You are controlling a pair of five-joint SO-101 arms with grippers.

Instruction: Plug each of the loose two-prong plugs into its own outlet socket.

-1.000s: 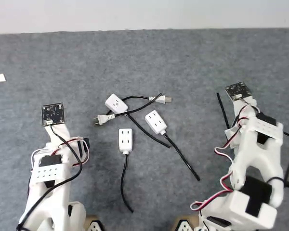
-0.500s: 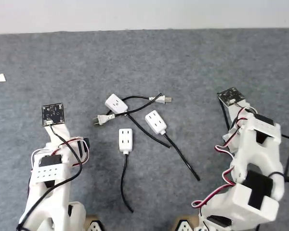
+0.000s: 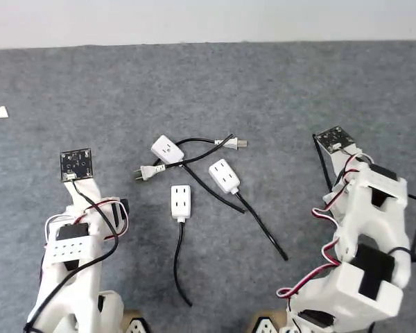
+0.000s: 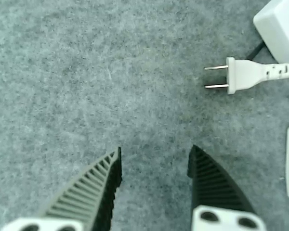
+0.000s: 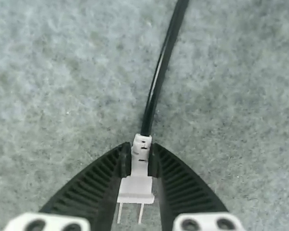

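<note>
Three white outlet sockets lie mid-table: one at the back (image 3: 168, 149), one to the right (image 3: 224, 175), one nearer the front (image 3: 181, 201). A loose white two-prong plug (image 3: 147, 173) lies to their left and another (image 3: 236, 143) at the back right. My left gripper (image 4: 155, 151) is open over bare carpet, with the left plug (image 4: 245, 76) a short way beyond its fingertips, prongs towards it. My right gripper (image 5: 139, 148) is shut on a third white plug (image 5: 137, 180), whose black cord (image 5: 159, 86) runs away over the carpet.
The table is covered in grey carpet (image 3: 263, 90). Black cords cross between the sockets (image 3: 201, 182). The held plug's cord (image 3: 320, 158) lies by the right arm (image 3: 367, 236). The left arm (image 3: 73, 250) stands front left. Small white scraps (image 3: 0, 112) lie far left.
The right arm's wrist has shifted a little to the left and towards the front. The left arm, sockets and loose plugs have not moved.
</note>
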